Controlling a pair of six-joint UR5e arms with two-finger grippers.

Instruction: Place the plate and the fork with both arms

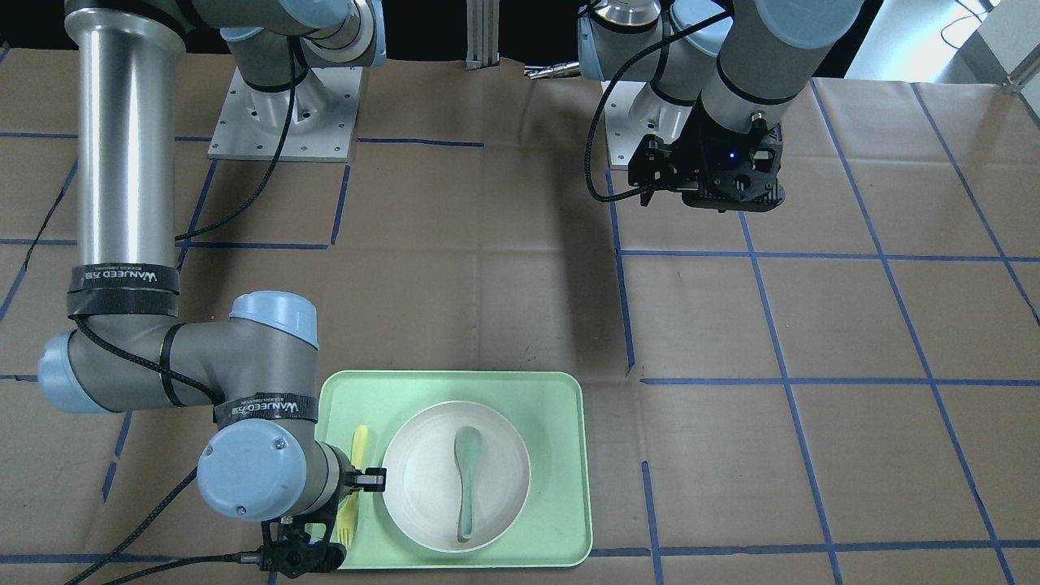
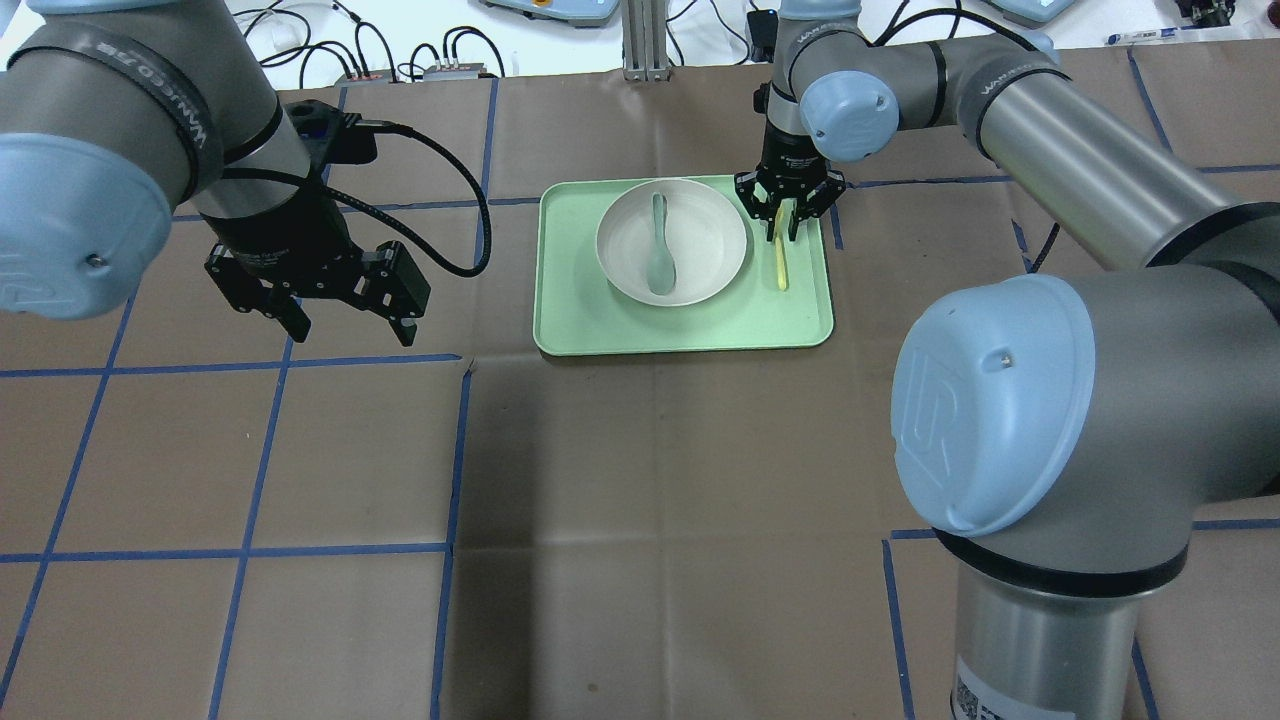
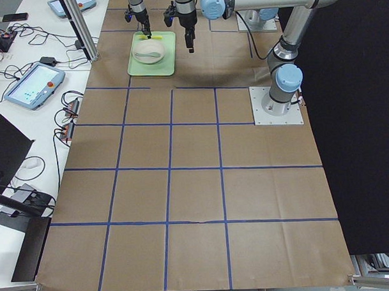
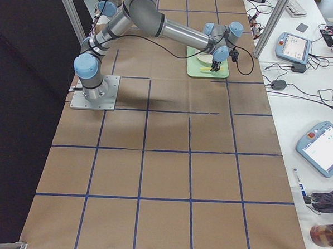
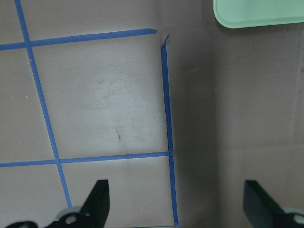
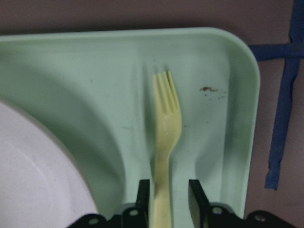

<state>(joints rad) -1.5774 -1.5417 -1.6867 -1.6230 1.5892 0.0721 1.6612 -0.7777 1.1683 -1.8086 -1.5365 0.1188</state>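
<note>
brown-papered table (image 2: 600, 500) ruled into squares with blue tape, under everything else.

right arm (image 2: 1060, 150) stretched out to the far middle of the table, wrist turned down over the tray's corner. left arm (image 2: 120, 130) held above bare paper on its own side, well apart from the tray.

pale green rectangular tray (image 2: 690, 330) lying flat at the far middle of the table.

round off-white plate (image 2: 705, 255) sitting inside the tray, toward its centre, with a grey-green spoon (image 2: 660, 255) lying in the bowl of it.

left gripper (image 2: 353, 333) hanging over a blue tape crossing, jaws spread wide with nothing between them; only a corner of the tray at the edge of its wrist view.

right gripper (image 2: 783, 238) lowered onto the strip of tray between the plate and the rim on the robot's right, fingers (image 6: 195, 199) a little apart and straddling the handle; a gap showing on one side, too close to tell on the other.

slim pale yellow fork (image 2: 782, 275) lying flat on that same strip, just beside the plate, tines pointing away from the robot toward the tray's far corner.
</note>
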